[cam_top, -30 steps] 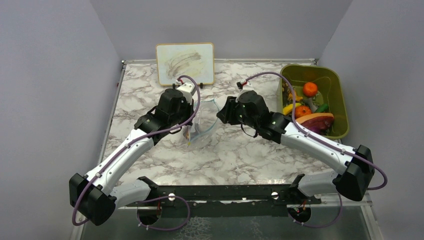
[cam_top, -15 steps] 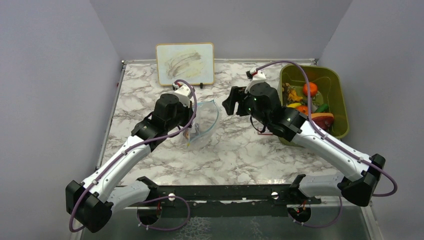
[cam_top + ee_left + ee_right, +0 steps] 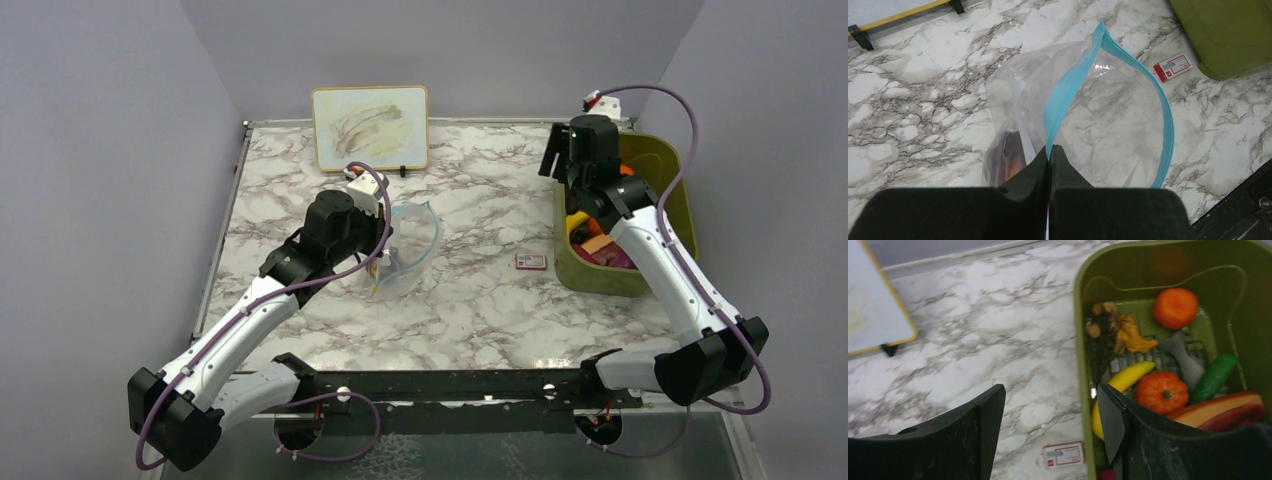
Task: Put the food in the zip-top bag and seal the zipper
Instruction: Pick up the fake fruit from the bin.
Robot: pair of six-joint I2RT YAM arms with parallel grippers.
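The zip-top bag (image 3: 408, 250) stands near the middle of the table with its mouth held open. My left gripper (image 3: 1050, 149) is shut on the left side of the light-blue zipper (image 3: 1072, 86). A dark piece of food (image 3: 1007, 156) lies inside the bag. The other food is in the olive bin (image 3: 1080, 340): an orange (image 3: 1175, 307), a banana (image 3: 1122, 384), a small pumpkin (image 3: 1162, 391), a green piece (image 3: 1215, 377) and a red-brown piece (image 3: 1224, 412). My right gripper (image 3: 1050, 395) is open and empty, high over the bin's left rim (image 3: 562, 262).
A small red-and-white card (image 3: 530, 262) lies on the marble just left of the bin. A yellow-framed whiteboard (image 3: 370, 125) stands at the back. Grey walls close in both sides. A black rail runs along the near edge.
My right gripper left the bag's mouth, opened wider and swung right and back to above the bin. The left gripper kept its hold on the zipper. The card came into view.
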